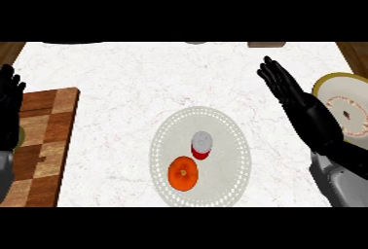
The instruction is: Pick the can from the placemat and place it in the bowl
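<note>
The can (202,145) stands upright at the frame's centre, grey lid facing up, on the round white placemat (226,124). An orange (183,173) sits just below it. The can lies down and left of my right hand (300,104), whose fingers are straight and hold nothing. This is the nearer hand, and the bowl (352,87) is just behind it at the right edge. My left hand (9,102) rests open at the left edge, beside a chequered board (46,146).
</note>
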